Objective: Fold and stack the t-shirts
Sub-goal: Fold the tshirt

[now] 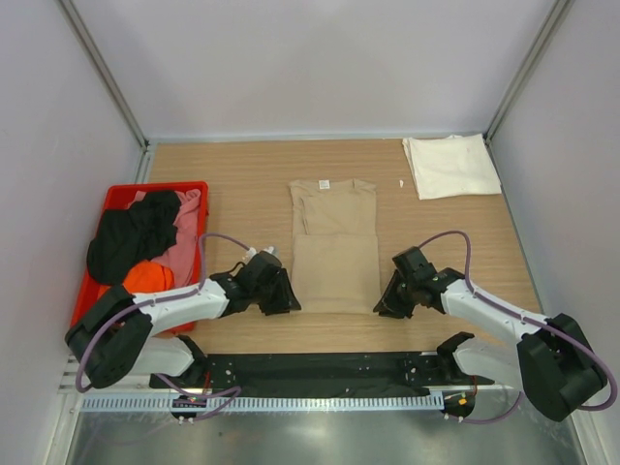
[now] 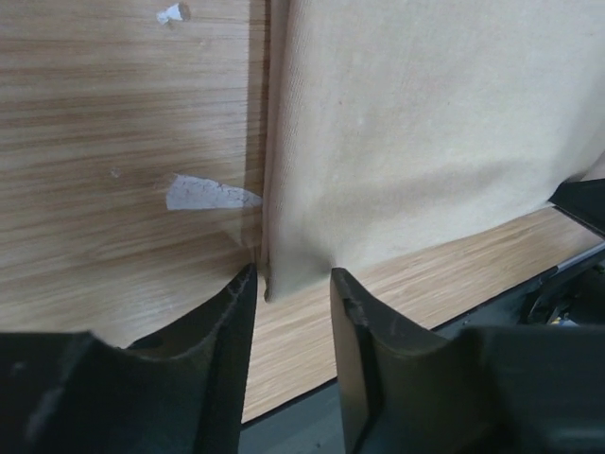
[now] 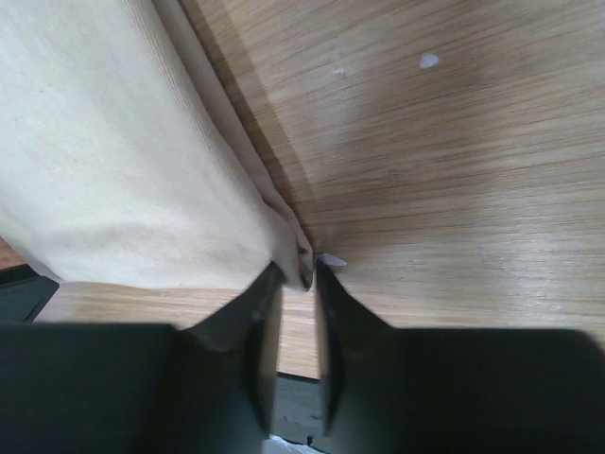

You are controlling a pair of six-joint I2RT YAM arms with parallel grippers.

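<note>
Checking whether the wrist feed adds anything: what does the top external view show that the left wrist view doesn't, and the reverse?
Only top external: the red bin holding a black t-shirt, pink t-shirt and orange t-shirt, plus the folded cream-white t-shirt at the far right.
Only left wrist: the tan t-shirt corner sitting at the tips of the left tool, jaws apart, and a pale scuff on the wood.
Both: the tan t-shirt, the left tool, the wooden table.

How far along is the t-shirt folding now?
Done: a cream-white cloth t-shirt lies folded, far right. In hand: the tan cloth t-shirt, sleeves folded in; left gripper and right gripper hold their jaws at its near corners. Remaining: black shirt, pink shirt and orange shirt in the red plastic bin.
</note>
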